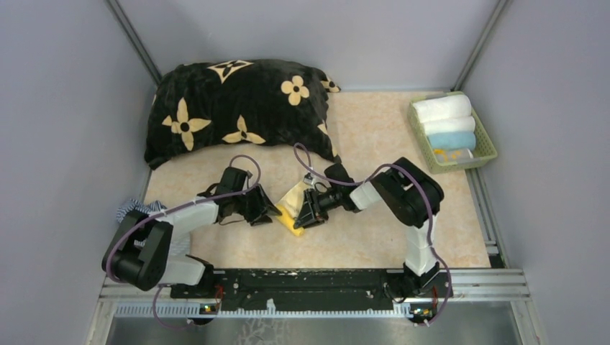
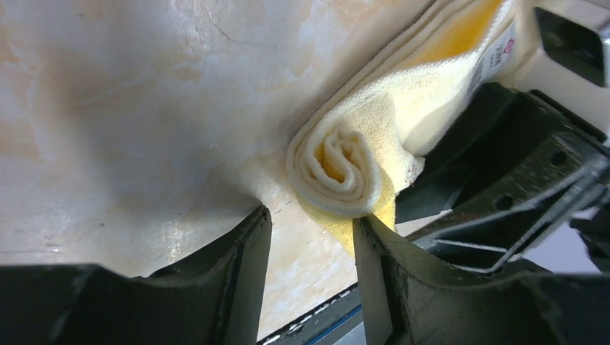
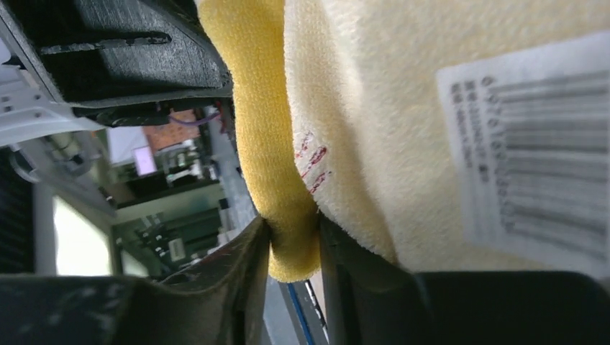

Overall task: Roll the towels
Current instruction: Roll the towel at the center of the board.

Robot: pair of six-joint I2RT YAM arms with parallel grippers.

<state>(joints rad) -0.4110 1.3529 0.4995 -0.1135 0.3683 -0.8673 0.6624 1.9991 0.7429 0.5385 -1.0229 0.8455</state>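
The yellow towel (image 1: 293, 208) lies in the middle of the worktop (image 1: 374, 129), a bit to the near side. One end of it is rolled up into a small swirl (image 2: 338, 172). The rest lies flat and reaches away to the far side. A white label with a bar code (image 3: 525, 144) is stuck on the pale side of the towel.

The right end effector (image 1: 306, 215) is at the right side of the towel. Its two fingers (image 3: 216, 287) are close together and pinch a yellow fold of the towel between them.

The left end effector (image 1: 262, 208) is at the left side of the towel, just by the rolled end. Its fingers (image 2: 237, 280) are apart, with bare worktop showing in the gap. It holds nothing. One finger touches the yellow edge under the roll.

At the far right stands a green basket (image 1: 489, 140). In it lie two white rolled towels (image 1: 440, 108) and a light blue rolled towel (image 1: 453, 140).

At the far left lies a big black cushion with cream flowers (image 1: 237, 108). A blue-and-white striped cloth (image 1: 133, 208) peeks out at the near left, by the left arm.
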